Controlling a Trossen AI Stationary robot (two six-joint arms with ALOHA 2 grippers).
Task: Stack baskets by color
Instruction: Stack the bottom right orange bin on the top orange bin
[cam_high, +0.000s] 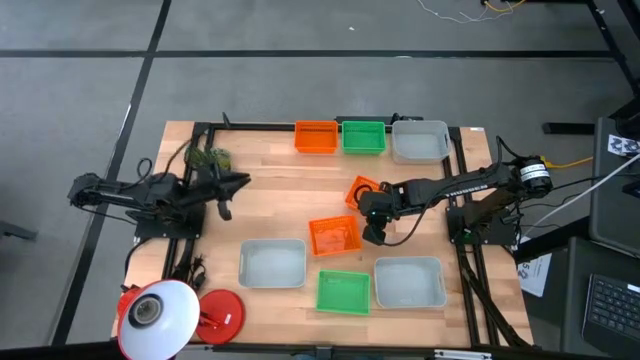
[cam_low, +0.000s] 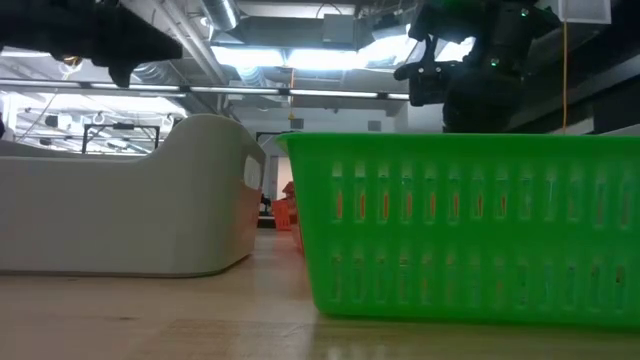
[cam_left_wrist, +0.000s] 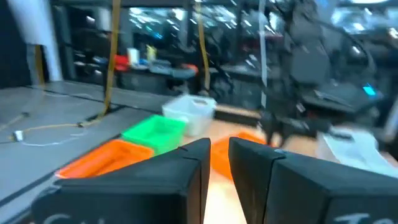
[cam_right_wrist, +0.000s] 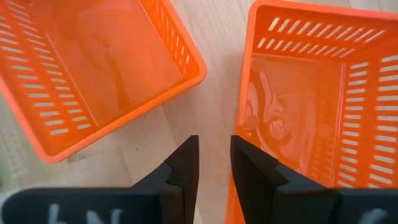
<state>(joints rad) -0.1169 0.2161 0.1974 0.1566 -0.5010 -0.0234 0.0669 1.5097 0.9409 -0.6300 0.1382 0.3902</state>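
- The right gripper (cam_right_wrist: 213, 163) hovers mid-table between two orange baskets (cam_right_wrist: 93, 68) (cam_right_wrist: 311, 99), its jaws slightly parted and grasping nothing; descending here, a finger could strike the rim and skid the basket away.
- The left gripper (cam_high: 232, 184) waits at the left, jaws barely apart, empty.
- In the low view, the near green basket (cam_low: 470, 230) hides most of the table.

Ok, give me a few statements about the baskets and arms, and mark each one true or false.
1. The edge orange basket, a green basket and a grey-white basket sit in a row. True.
2. The right end effector holds a green basket. False: it is empty, over the gap between the nearer orange basket and the second orange basket.
3. The lamp stands on the left arm's side. True.
4. The left end effector grips a grey-white basket. False: it holds nothing.
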